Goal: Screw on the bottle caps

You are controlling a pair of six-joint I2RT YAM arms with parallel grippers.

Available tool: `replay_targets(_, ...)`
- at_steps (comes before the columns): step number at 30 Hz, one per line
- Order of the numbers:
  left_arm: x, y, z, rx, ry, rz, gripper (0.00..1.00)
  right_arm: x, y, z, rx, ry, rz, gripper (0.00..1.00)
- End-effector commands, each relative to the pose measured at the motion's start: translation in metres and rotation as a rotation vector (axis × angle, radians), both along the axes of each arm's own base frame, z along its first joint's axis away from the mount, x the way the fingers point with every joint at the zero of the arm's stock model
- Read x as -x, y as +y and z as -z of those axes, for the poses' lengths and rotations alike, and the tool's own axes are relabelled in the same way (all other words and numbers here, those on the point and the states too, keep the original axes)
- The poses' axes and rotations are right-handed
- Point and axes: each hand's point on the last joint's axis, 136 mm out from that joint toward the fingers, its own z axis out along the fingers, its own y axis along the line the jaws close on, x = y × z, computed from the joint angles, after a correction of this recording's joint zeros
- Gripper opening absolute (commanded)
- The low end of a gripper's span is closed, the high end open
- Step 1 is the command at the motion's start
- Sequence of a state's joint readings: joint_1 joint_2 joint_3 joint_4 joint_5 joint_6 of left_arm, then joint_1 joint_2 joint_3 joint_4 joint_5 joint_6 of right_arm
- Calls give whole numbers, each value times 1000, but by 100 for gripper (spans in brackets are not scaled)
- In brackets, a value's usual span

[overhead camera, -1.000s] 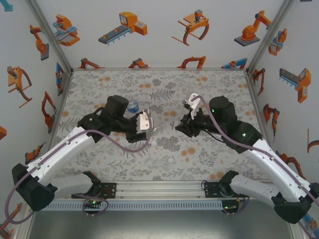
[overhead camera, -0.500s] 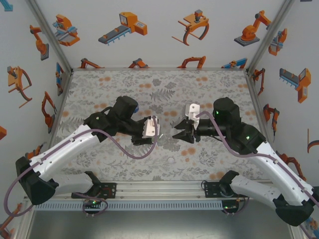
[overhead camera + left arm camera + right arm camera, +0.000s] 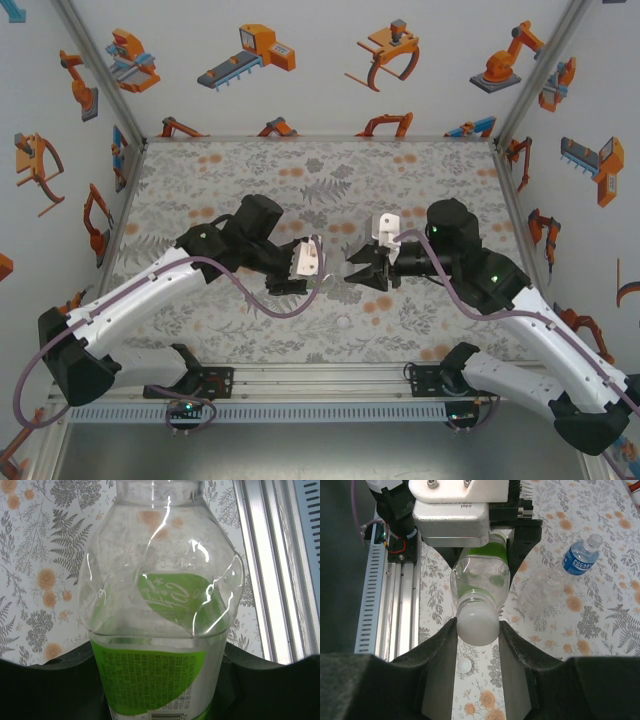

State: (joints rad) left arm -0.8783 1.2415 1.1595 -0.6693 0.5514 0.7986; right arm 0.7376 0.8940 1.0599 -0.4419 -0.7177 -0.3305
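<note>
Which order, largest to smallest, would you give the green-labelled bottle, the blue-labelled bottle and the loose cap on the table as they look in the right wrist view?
1. green-labelled bottle, though it is nearest the camera, which inflates it.
2. blue-labelled bottle, farther off.
3. loose cap, plainly smallest.

White walls [image 3: 320,100] printed with orange robot drawings enclose a floral-patterned table [image 3: 330,165], apparently evenly lit.

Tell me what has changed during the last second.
The left hand, shut on the green-labelled bottle, moved right and toward the near edge. The right hand, shut on a cap, moved left and toward the near edge, so the cap now sits at the bottle's mouth. Both grips stayed shut; nothing was let go.
</note>
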Motion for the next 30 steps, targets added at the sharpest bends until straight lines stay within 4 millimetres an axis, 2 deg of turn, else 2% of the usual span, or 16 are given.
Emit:
replay_targets(1, 7, -11, -23, 83, 4, 44, 0, 9, 2, -3, -26, -28, -40, 7)
replay_targets(10, 6, -15, -29, 131, 40, 29, 0, 15, 1, -3, -33, -26, -62, 7)
replay_targets(22, 13, -19, -40, 169, 71, 70, 0, 10, 3, 0, -18, -26, -39, 5)
replay_targets(26, 17, -17, -39, 168, 52, 94, 0, 12, 5, -3, -19, -20, -65, 0)
replay_targets(30, 22, -15, -41, 163, 58, 120, 0, 13, 7, -3, -9, -22, -84, 0)
